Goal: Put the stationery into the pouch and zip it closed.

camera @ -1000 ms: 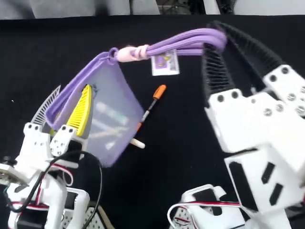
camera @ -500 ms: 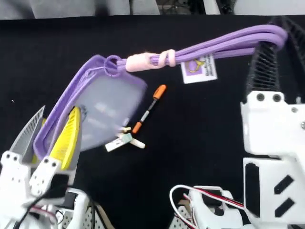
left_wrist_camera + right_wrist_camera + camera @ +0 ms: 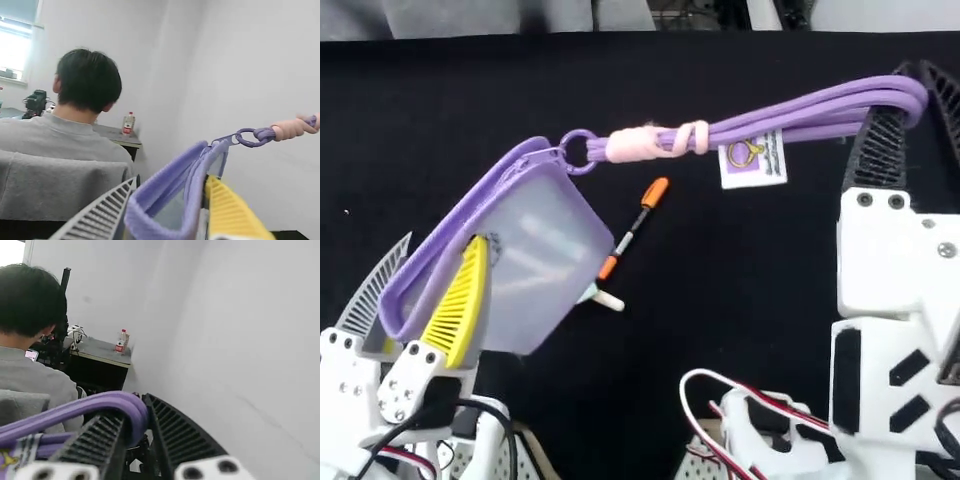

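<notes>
We see the pouch [image 3: 525, 265] held up between the two arms over the black table [image 3: 450, 90]. The left gripper [image 3: 440, 250] clamps the pouch's purple rim, with the yellow finger [image 3: 455, 310] on one side and the pale ribbed one on the other. In the left wrist view the rim of the pouch [image 3: 165, 200] runs straight between the fingers of the left gripper [image 3: 172, 182].

From a ring [image 3: 578, 152] at the pouch's corner, a purple strap [image 3: 800, 108] stretches across to the right gripper [image 3: 910, 90]. The black jaws of the right gripper [image 3: 136, 412] are closed on the looped end of the strap [image 3: 75, 412].

A pink knot [image 3: 640, 143] sits on the strap just beside the ring, and a white tag [image 3: 752, 160] hangs from it farther along.

Pale shapes show through the pouch's translucent wall – we cannot tell what they are. An orange-capped pen [image 3: 635, 228] lies on the table just beside the pouch, and a small white piece [image 3: 607, 299] pokes out from under the pouch's lower edge.
</notes>
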`<state>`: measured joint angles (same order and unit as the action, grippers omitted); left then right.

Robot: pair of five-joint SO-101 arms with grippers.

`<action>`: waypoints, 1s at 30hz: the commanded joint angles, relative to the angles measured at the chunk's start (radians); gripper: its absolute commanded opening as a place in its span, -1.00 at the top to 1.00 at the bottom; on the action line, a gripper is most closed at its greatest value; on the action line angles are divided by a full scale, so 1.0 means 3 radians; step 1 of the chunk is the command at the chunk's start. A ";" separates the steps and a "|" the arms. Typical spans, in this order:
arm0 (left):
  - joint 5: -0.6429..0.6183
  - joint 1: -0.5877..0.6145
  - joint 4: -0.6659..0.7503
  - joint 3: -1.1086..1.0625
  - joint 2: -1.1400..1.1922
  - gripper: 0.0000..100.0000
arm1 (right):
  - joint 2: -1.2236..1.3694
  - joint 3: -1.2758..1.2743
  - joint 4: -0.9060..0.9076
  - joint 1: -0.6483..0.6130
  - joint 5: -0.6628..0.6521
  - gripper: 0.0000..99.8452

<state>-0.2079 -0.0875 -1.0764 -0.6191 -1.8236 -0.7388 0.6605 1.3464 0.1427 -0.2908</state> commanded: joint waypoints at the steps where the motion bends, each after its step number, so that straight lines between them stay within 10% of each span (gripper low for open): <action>1: 0.0399 -0.0800 0.0020 -0.0125 0.0031 0.48 | 0.0018 0.0008 -0.0020 -0.0066 -0.0015 0.98; 6: 0.0752 -0.1726 0.0159 -0.0417 0.0041 0.47 | 0.0013 0.0013 -0.0020 -0.0046 -0.0031 0.98; 13: 0.0767 -0.1731 0.0256 -0.0524 0.0184 0.47 | 0.0003 0.0023 -0.0015 -0.0046 -0.0123 0.98; 30: 0.0742 0.0253 0.0788 -0.1476 0.0215 0.47 | 0.0473 -0.0008 -0.0910 -0.0072 0.0312 0.98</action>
<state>0.0100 -0.0982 -0.8999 -0.9551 -1.7791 -0.7219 0.6605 1.1945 0.1304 -0.2954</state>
